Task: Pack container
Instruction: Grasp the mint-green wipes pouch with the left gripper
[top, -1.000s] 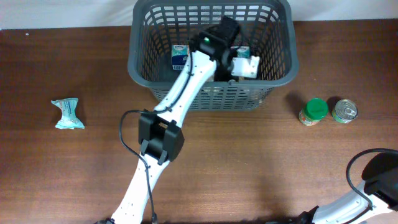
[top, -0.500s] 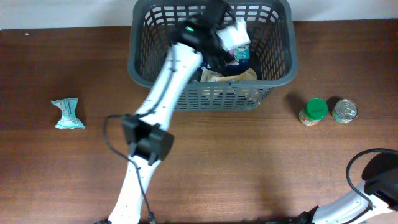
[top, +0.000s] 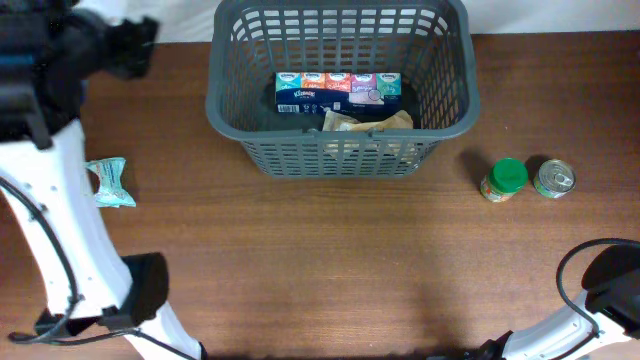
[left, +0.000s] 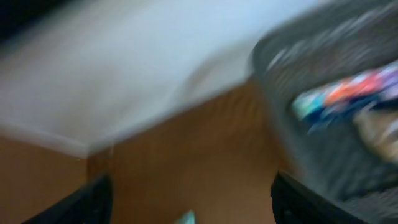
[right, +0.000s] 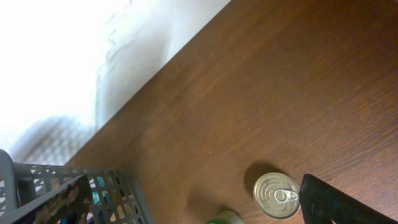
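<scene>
**Basket packing: left arm withdrawn**

1. Left gripper (left: 194, 202): the view is blurred by motion. The jaws are spread wide with nothing between them. Half a second ago it hung over the basket with nothing in its grip. Now the left arm (top: 60, 200) has swung to the far left corner of the desk (top: 330, 260).
2. Right gripper (right: 193, 205): the jaws are parted and empty, above the desk's right side. It is unchanged.
3. Basket (top: 340, 155): dark grey with slotted walls, standing at the back centre of the desk, in the same place as before.
4. Tissue packs (top: 338, 90): a coloured row lying in the basket, no longer covered by the arm.
5. Paper bag (top: 372, 122): tan and crumpled, in the basket just in front of the row.
6. Jar (top: 505, 178): green lid, right of the basket. It has not moved.
7. Tin can (top: 553, 178): just beside the jar, on its right.
8. Packet (top: 108, 183): teal, on the desk well left of the basket, near the left arm.
</scene>
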